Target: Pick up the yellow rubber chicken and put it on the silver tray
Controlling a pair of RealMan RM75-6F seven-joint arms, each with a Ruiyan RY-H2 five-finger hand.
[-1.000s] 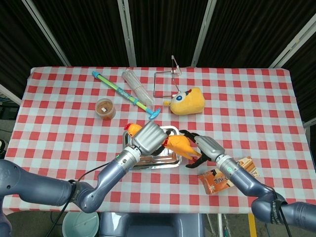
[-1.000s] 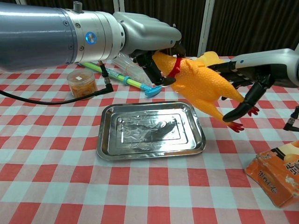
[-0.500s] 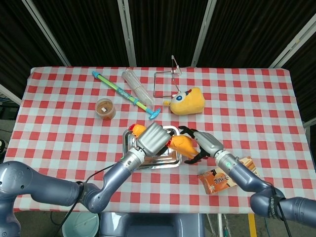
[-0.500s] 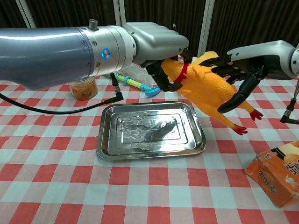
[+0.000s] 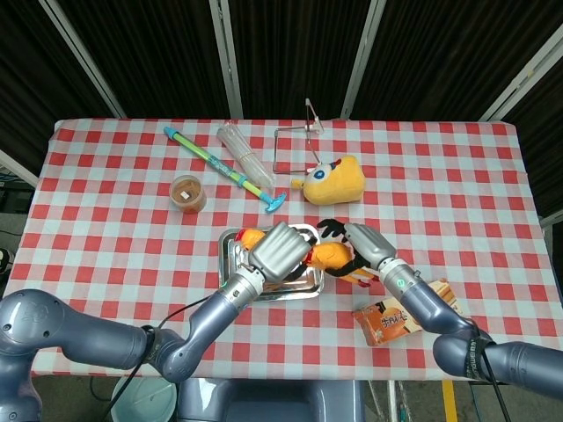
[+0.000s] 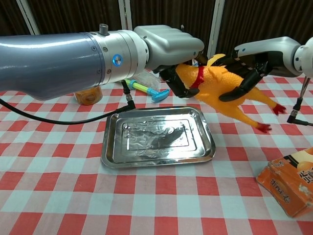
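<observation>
Gripping the head and neck, the left hand [image 6: 168, 46] shares the yellow rubber chicken [image 6: 220, 88] with the right hand [image 6: 257, 56], whose fingers wrap its body. The chicken hangs above the silver tray's [image 6: 110, 147] right edge. It looks light, soft and bendy, so hold the thick body, not the dangling legs.

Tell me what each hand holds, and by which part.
Both hold the rubber chicken above the tray: left hand at its neck, right hand around its body.
</observation>
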